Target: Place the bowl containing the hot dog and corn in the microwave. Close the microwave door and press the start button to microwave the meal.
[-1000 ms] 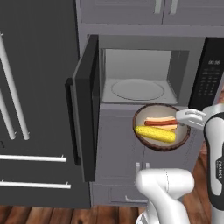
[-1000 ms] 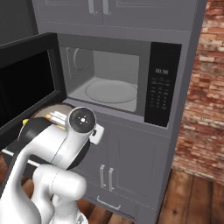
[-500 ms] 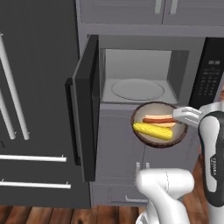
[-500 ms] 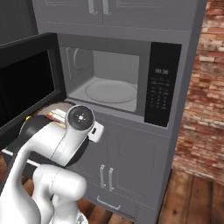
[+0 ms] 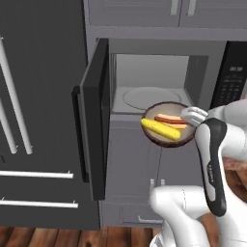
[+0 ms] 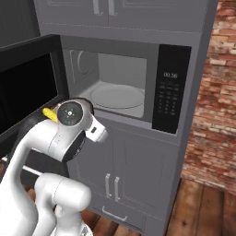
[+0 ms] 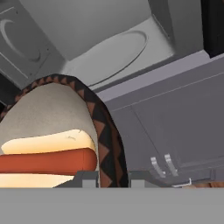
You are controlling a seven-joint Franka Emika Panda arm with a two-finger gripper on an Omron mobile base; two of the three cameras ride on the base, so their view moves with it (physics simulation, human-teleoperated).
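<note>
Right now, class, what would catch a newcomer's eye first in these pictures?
The brown bowl, gripped at its rim by the hand, hangs in the air just in front of the open microwave. In it lie a yellow corn and a hot dog. The microwave door stands swung wide to the left.

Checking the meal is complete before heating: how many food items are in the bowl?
2. The hot dog lies on the bowl's far side, the corn on its near side. Nothing else shows, though the arm hides the right rim.

Grey cabinets (image 6: pixel 115 156) stand on a wooden floor (image 6: pixel 203 207). A brick wall (image 6: pixel 216 92) rises at right. A dark refrigerator (image 5: pixel 38 96) stands left.
</note>
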